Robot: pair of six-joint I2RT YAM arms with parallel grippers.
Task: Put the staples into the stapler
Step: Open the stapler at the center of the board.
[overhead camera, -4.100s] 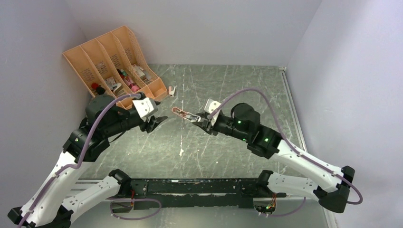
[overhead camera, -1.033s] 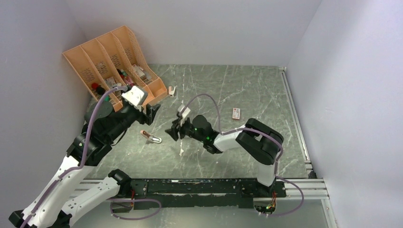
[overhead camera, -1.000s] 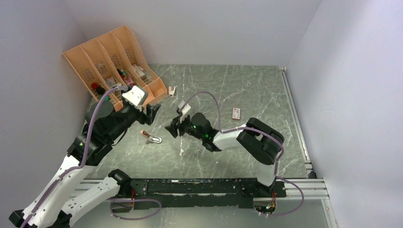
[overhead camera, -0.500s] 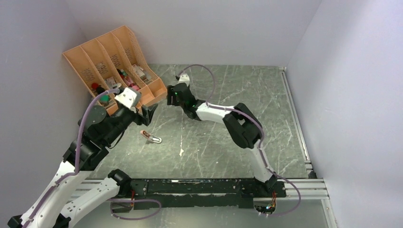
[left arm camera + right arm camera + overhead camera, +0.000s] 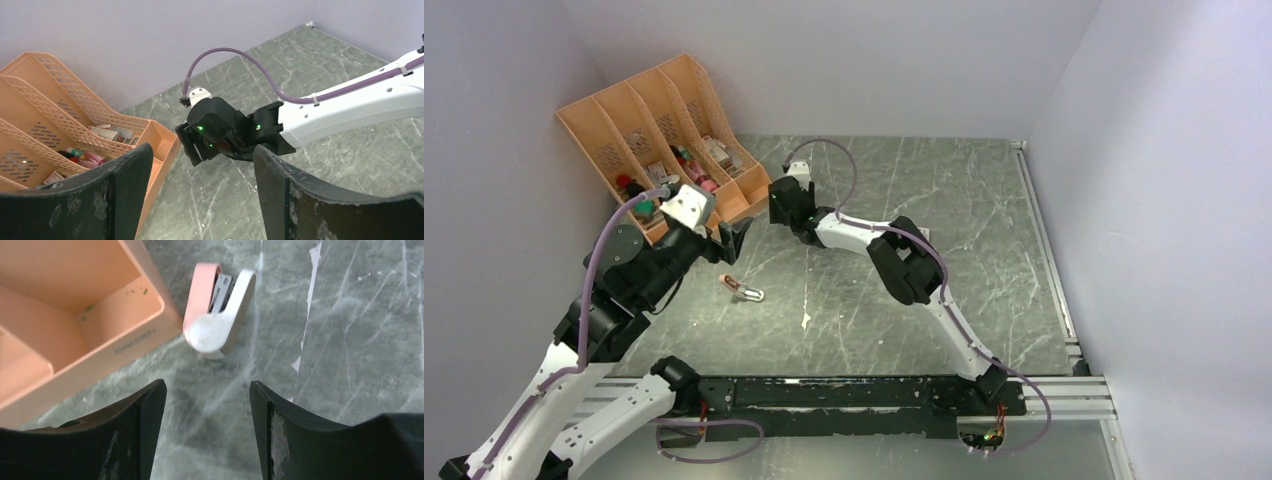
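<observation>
- The right gripper [image 5: 207,390] hangs low over the green marbled table [image 5: 874,320] with its jaws well apart and nothing between them.
- Just ahead of its fingers we see a small pink-and-white stapler [image 5: 215,315] lying on its side on the table, just beside the near corner of the orange desk organizer [image 5: 75,315].
- The left gripper [image 5: 734,240] is raised above the table in front of the organizer, its jaws spread wide and holding nothing. Its camera looks across at the right arm's wrist.
- An open stapler [image 5: 742,291], pink with a silvery part, lies flat on the table below the left gripper, apart from both arms.
- We cannot make out the staples in any view.
</observation>
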